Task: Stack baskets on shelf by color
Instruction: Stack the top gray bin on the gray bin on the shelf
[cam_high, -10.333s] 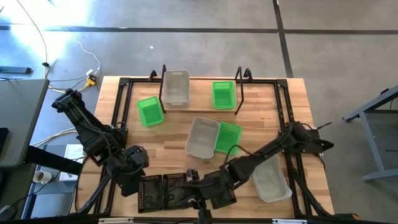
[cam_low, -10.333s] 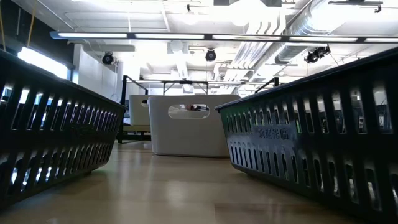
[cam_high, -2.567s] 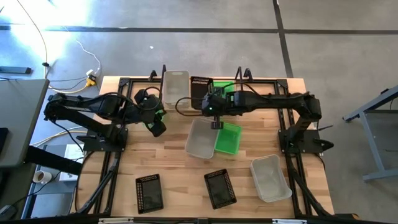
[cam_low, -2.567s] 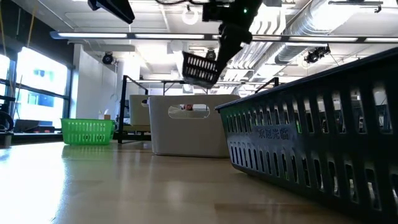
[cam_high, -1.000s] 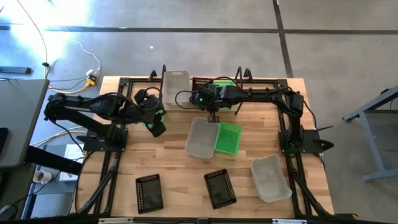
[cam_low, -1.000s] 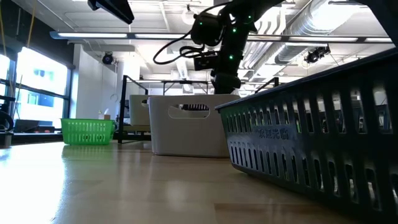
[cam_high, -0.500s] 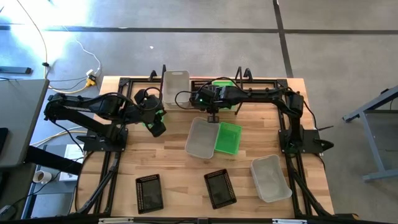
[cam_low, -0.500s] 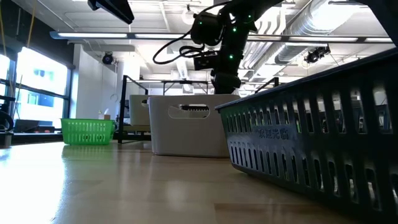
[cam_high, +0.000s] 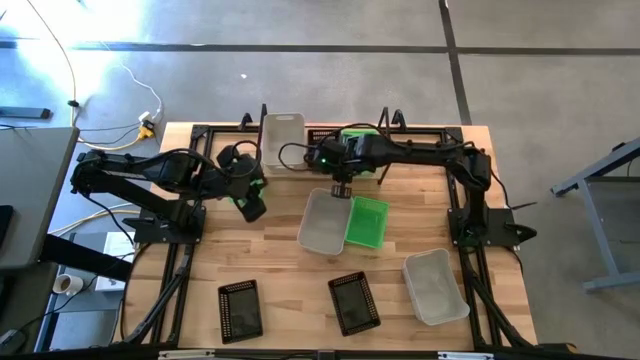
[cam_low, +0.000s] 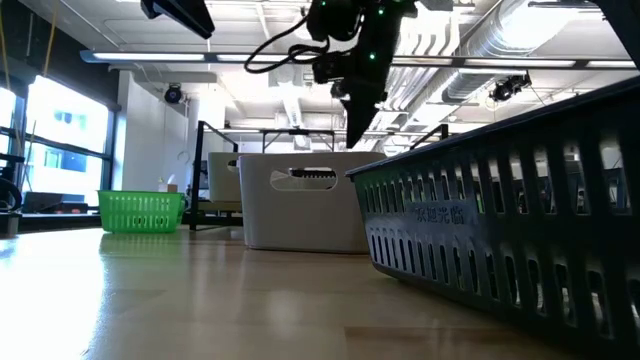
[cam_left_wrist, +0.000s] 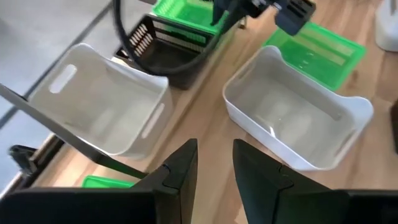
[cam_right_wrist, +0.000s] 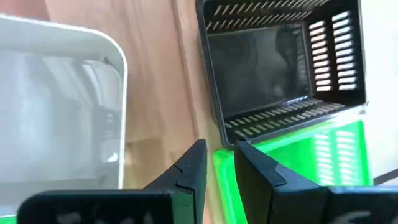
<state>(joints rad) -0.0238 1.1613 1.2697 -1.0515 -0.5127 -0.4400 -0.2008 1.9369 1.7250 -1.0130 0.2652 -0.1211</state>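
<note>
High view, going from the near edge outward: a black basket (cam_high: 240, 310) is lying at 7 o'clock from the table's middle, a second black basket (cam_high: 354, 302) at 6 o'clock, and a white basket (cam_high: 434, 286) at 5 o'clock, all three apart from each other. At the middle, a second white basket (cam_high: 325, 222) and a green basket (cam_high: 367, 222) are sitting side by side, touching. At 10 o'clock the left gripper (cam_high: 252, 203) is hanging above a second green basket (cam_low: 141, 211) that is resting on the table; its jaws are standing a little apart with nothing between them. Past the middle pair, towards 12 o'clock, the right gripper (cam_high: 341, 188) is hovering at the near side of the shelf (cam_high: 263, 112), its jaws also slightly apart and gripping nothing. Along the far edge the shelf is carrying a third white basket (cam_high: 283, 133) at 11 o'clock, a third black basket (cam_right_wrist: 273, 62) beside it under the right arm, and a third green basket (cam_high: 360, 132) just beside that one, at 1 o'clock.
</note>
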